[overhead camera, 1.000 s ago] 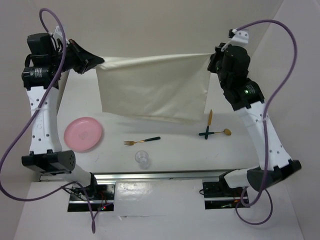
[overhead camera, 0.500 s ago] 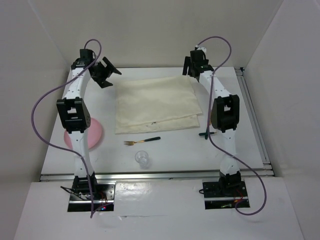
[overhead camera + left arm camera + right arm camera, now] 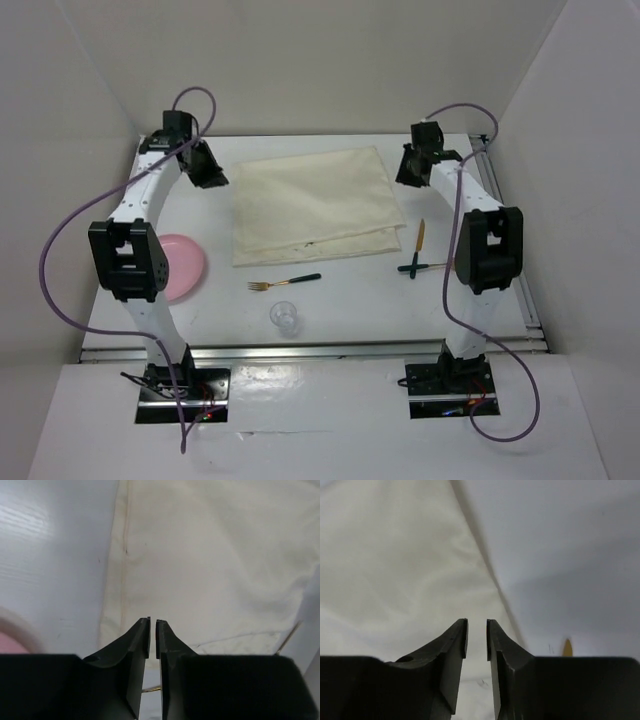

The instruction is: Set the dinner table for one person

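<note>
Upper left: left gripper [image 3: 153, 622] parted by a thin slit, pinching nothing. Upper right: right gripper [image 3: 477, 622] slightly spread, empty. Under both, cream cloth mat [image 3: 315, 205]. Beneath, filling frame centre, dinner table [image 3: 350, 300]: smooth, white, rectangular, with 1 aluminium rail along lower edge.

We see the mat [image 3: 315, 205] lying flat on the far middle of the counter [image 3: 350, 310]. The plate [image 3: 188, 262] sits left of it and nearer, partly under the left arm [image 3: 125, 262]. The fork [image 3: 285, 283] lies just before the mat, the glass [image 3: 285, 317] before the fork. The knife [image 3: 421, 235] lies right of the mat, another utensil [image 3: 418, 267] just before it.
</note>
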Motion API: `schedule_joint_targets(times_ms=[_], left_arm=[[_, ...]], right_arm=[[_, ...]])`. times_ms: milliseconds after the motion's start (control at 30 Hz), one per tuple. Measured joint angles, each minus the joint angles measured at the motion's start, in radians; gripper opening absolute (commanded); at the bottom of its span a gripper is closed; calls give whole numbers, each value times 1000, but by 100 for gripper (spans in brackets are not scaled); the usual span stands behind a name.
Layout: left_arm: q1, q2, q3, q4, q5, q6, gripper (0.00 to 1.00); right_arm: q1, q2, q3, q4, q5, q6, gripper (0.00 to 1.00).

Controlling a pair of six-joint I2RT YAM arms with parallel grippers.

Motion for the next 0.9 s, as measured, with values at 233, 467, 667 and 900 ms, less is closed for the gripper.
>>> schedule_joint_targets(times_ms=[233,467,667,900], left_arm=[[-115,-69,-348,11,-56,23,64],[-137,-52,-447,43,-75,4,68],[-142,-23,-457,76,-75,-6,58],[-163,0,-486,92,-75,-5,54]], right_arm=[[-42,-148,-324,11,-103,48,48],[-48,-151,-383,15,-157,65,53],[-51,-151,-383,21,-168,68,53],[-61,-151,-383,21,-175,68,53]])
